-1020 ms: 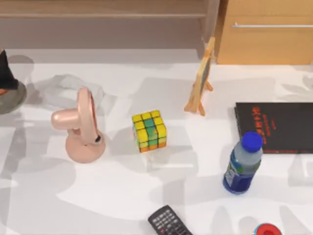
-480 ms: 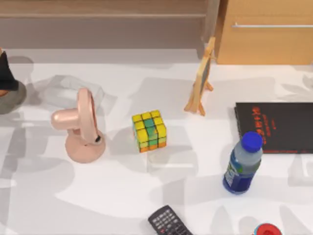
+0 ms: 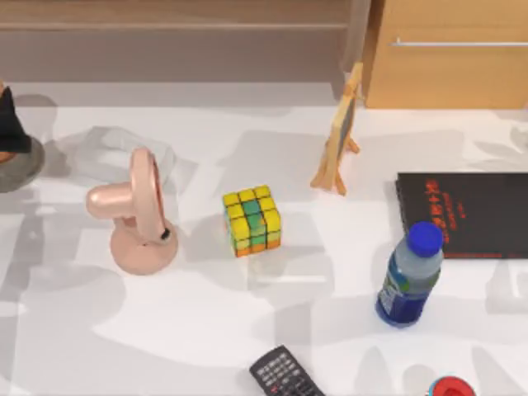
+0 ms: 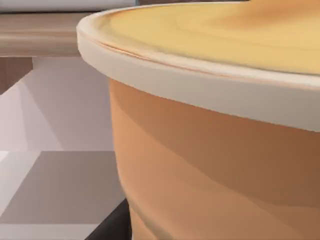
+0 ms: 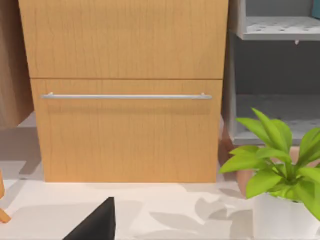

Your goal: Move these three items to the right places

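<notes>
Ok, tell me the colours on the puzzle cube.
Yellow, green and orange squares with black grid lines on the puzzle cube; top view shows it best.

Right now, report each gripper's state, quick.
Left gripper: cannot be told; its wrist camera is pressed up against the peach-orange vase.
Right gripper: cannot be told; its wrist camera faces the wooden drawer.

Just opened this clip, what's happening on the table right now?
The left wrist view looks closely at a peach-orange vase-like object, so the left arm seems to be working at it. The puzzle cube sits untouched mid-table between the pink fan and the blue bottle. The black book lies at the table's right.
</notes>
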Controlling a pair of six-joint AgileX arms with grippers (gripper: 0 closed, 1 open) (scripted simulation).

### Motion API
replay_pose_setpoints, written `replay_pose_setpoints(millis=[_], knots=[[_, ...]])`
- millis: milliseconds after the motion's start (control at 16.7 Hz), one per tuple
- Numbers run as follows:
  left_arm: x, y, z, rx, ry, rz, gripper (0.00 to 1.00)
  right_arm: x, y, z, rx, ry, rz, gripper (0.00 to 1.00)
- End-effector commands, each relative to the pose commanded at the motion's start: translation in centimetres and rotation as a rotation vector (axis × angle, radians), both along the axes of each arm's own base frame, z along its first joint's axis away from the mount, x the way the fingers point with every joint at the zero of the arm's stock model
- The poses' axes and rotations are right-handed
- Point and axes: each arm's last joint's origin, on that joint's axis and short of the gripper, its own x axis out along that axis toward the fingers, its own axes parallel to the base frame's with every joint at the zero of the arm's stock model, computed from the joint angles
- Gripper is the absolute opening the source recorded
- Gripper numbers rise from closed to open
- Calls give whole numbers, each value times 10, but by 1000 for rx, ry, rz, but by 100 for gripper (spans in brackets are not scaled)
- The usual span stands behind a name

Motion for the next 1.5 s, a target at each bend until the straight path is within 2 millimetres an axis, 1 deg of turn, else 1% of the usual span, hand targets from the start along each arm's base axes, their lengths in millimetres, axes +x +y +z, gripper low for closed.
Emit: replay_pose_setpoints(millis=[60,120,660,1020,1380,1500], knots=[[0,0,0,0,0,0,98,0,0,0,0,0,0,100],[0,0,0,0,0,0,100,0,0,0,0,0,0,100],[-1,0,1,1,-3,-1,100,0,0,0,0,0,0,100],[-29,0,0,0,1,-1,100,0,0,0,0,0,0,100],[-31,-1,0,-3,15,-4,100,0,0,0,0,0,0,100],[-34,-1,10,-4,20,-5,100,0,0,0,0,0,0,100]])
